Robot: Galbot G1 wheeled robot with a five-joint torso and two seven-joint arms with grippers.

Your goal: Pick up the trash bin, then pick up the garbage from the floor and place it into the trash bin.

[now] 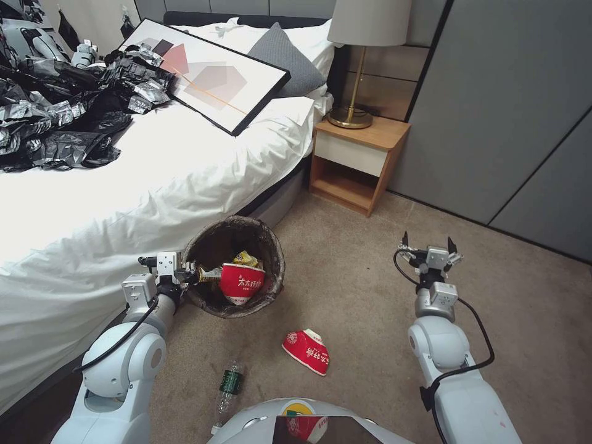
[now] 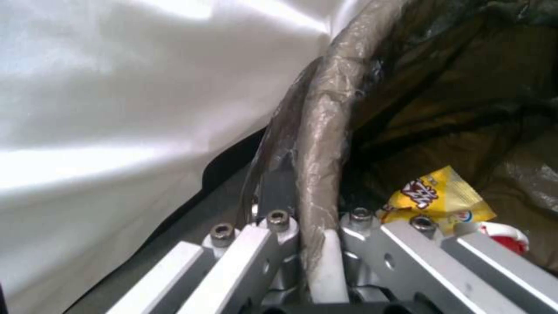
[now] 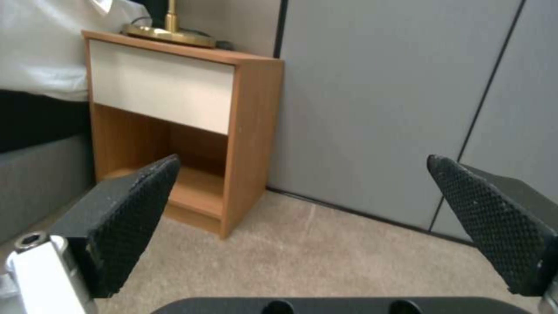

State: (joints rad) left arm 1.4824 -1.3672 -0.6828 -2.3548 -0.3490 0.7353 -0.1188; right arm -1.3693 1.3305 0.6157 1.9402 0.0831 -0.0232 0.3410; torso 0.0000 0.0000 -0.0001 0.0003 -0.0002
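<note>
Beside the bed, the left pincer [image 1: 192, 272] is clamping the bin [image 1: 271, 250] by its left rim, a bowl inside. The right pincer [image 1: 428, 245], spread wide and empty, is held level in the air, well behind the floor bowl [image 1: 306, 351] and far to its right.

Bedroom furniture around the carpet floor

A white bed [image 1: 154, 166] carries a framed picture [image 1: 206, 74], a grey pillow [image 1: 287, 61] and crumpled black bags [image 1: 68, 105]. Beside it, a wooden nightstand [image 1: 357, 163] holds a brass lamp [image 1: 361, 61].
</note>
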